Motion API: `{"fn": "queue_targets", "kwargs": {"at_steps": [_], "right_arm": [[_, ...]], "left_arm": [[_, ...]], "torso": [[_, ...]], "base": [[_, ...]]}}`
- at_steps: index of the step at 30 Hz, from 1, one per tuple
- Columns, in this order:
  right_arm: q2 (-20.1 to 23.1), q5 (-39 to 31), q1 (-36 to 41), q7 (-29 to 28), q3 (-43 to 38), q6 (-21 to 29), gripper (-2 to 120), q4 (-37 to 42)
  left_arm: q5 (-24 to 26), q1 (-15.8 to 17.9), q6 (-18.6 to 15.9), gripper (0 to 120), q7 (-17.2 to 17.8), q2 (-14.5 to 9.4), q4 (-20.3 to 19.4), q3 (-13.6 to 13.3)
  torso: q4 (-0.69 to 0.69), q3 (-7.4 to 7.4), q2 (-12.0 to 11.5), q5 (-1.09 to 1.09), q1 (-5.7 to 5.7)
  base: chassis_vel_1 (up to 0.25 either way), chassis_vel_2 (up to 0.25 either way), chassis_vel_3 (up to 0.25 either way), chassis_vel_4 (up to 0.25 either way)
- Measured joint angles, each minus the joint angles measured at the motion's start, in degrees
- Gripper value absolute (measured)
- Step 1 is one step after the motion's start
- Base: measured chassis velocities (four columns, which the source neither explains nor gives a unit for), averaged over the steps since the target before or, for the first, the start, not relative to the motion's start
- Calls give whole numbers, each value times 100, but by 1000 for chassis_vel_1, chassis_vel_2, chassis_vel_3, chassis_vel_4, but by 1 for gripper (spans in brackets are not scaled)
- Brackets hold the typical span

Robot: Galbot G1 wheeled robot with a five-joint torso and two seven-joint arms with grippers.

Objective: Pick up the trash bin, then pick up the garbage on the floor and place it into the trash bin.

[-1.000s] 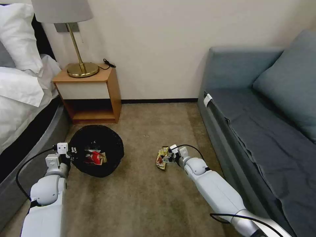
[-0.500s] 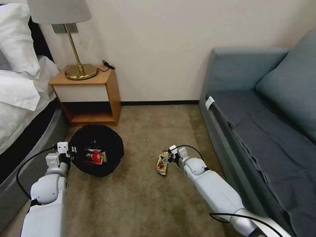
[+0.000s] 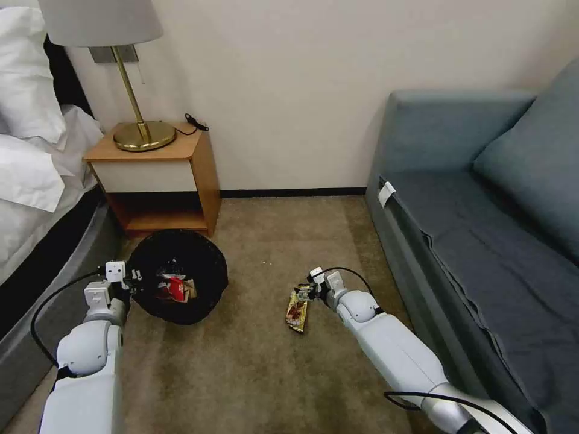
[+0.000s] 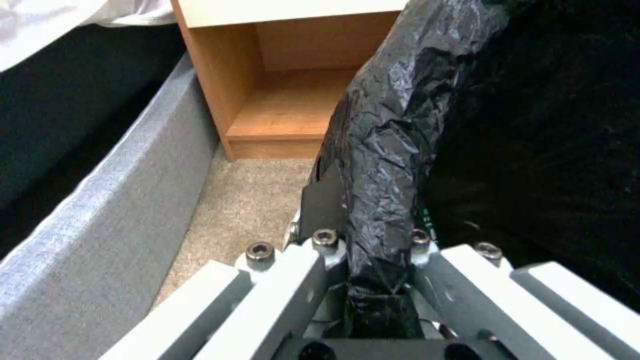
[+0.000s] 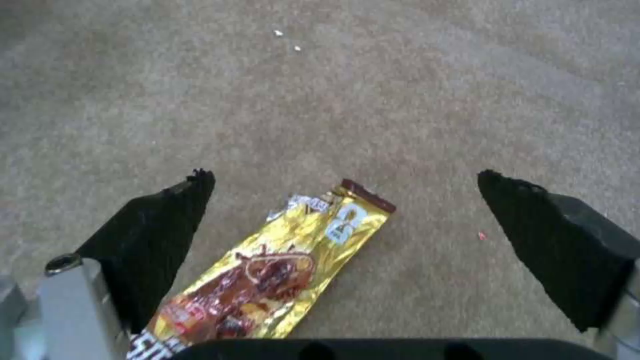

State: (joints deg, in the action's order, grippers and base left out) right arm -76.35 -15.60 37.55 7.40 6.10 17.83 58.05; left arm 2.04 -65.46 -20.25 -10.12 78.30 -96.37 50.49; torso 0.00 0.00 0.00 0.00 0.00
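Foil candy wrapper lay flat on the carpet between the wide-open right tool, likely light, thin and slippery, best pinched across its width, while the left tool clamped the trash bin rim

One trash bin, one gold wrapper on the carpet, two tools.

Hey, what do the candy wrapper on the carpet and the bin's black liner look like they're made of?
The candy wrapper looks like thin metallised foil or plastic film: glossy gold with printed brown and red artwork, lying flat on the carpet between the open right gripper fingers. The trash bin liner looks like thin black plastic: finely crinkled with a dull sheen, pinched at the rim by the left gripper.
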Motion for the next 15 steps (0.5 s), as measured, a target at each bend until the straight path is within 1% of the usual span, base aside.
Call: {"fn": "queue_targets", "kwargs": {"at_steps": [15], "right_arm": [[-76,122,-29,54,67,31,100,-153]], "left_arm": [[31,0,30,1,-10,-48,79,24]], "torso": [[0,0,0,0,0]], "base": [[-46,49,60,-46]]}}
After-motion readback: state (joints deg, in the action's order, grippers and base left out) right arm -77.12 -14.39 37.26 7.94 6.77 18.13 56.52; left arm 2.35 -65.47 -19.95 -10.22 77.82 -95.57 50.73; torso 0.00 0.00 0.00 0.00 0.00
